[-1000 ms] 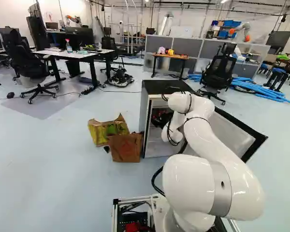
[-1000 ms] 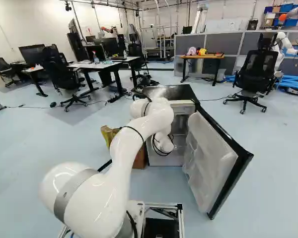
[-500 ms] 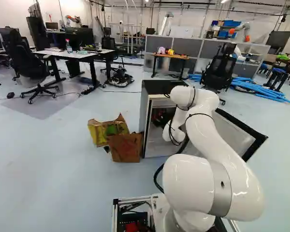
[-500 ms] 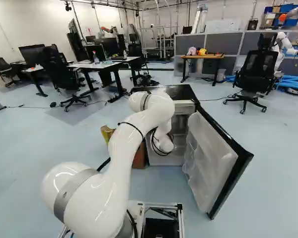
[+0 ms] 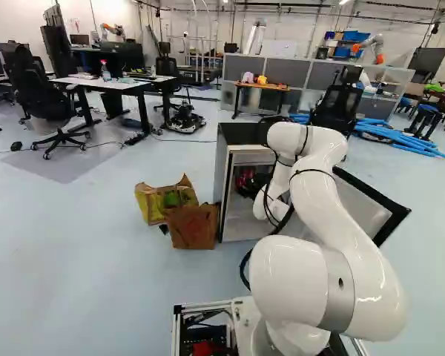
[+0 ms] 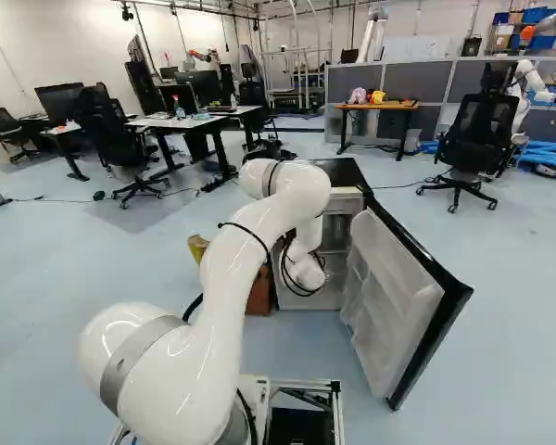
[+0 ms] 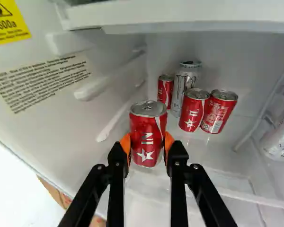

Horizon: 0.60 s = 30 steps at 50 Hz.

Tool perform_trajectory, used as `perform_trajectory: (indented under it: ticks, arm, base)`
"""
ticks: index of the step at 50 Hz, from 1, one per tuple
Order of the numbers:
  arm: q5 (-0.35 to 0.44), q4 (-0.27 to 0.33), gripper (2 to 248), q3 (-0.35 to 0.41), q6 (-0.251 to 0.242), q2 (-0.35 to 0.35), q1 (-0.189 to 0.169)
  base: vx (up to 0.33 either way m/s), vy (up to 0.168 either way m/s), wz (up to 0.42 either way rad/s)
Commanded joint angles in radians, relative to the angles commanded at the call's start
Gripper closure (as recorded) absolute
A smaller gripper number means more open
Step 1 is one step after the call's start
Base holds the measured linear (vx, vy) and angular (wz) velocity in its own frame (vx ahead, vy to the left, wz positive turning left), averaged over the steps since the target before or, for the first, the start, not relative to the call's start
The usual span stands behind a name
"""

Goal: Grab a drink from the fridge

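Left base view: the black gripper is inside the open fridge.
Gripper: fingers parted by the can's width, orange pads clasping it from both sides.
Held red soda can: between the fingertips, inside the fridge; lid upward, long axis near upright, crossing the fingers' line.
Silver can: upright, at 1 o'clock beyond the gripper, 12 being straight ahead.
Other red cans: three, upright, around 1 to 2 o'clock.

The white arm arches above and behind the jaws, whose orange pads clamp inward, parted.
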State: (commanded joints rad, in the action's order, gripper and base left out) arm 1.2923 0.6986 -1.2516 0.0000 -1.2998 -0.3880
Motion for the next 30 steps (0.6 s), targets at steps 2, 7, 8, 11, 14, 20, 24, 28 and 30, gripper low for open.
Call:
perform_trajectory:
  ticks: [2, 7, 8, 11, 14, 20, 24, 28, 30]
  arm:
    - [0.0, 0.0, 158, 0.018, 0.0, 0.013, -0.004]
    - [0.0, 0.0, 158, 0.062, 0.0, 0.044, -0.012]
    - [0.0, 0.0, 158, 0.07, 0.0, 0.05, -0.014]
    - [0.0, 0.0, 158, 0.096, 0.0, 0.069, -0.02]
    - [0.0, 0.0, 158, 0.121, 0.0, 0.088, -0.025]
    - [0.0, 0.0, 158, 0.171, 0.0, 0.125, -0.037]
    - [0.0, 0.0, 158, 0.205, 0.0, 0.15, -0.044]
    - [0.0, 0.0, 158, 0.236, 0.0, 0.174, -0.051]
    - [0.0, 0.0, 158, 0.252, 0.0, 0.186, -0.054]
  base:
    - [0.0, 0.0, 0.0]
    - [0.0, 0.0, 0.0]
    - [0.0, 0.0, 0.0]
    - [0.0, 0.0, 0.0]
    - [0.0, 0.0, 0.0]
    - [0.0, 0.0, 0.0]
    - [0.0, 0.0, 0.0]
    - [0.0, 0.0, 0.0]
    - [0.0, 0.0, 0.0]
